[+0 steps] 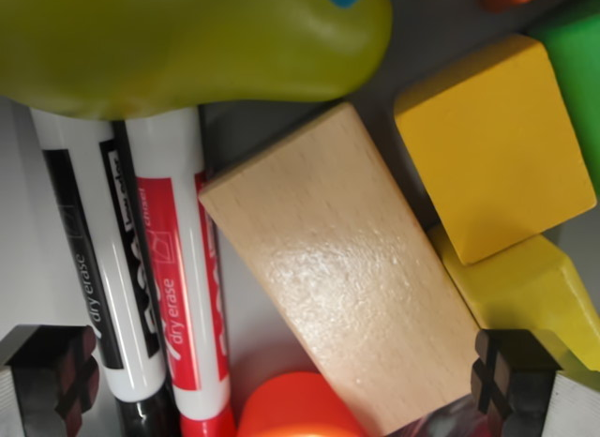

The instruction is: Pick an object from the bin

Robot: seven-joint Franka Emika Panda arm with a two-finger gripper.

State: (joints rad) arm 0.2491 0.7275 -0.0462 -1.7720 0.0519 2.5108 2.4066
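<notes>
My claw (286, 385) stands open, one finger pad (56, 376) low at the wrist view's left, the other at the right. The wooden block (342, 268) lies slanted between them, beside two markers (141, 268) and a yellow block (492, 142).

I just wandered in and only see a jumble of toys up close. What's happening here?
A robot arm's camera looks straight down into a bin. Its open gripper hangs low over a plain wooden block, one finger on each side, holding nothing yet. Two dry-erase markers, yellow blocks and a green rounded object lie close around it.
</notes>
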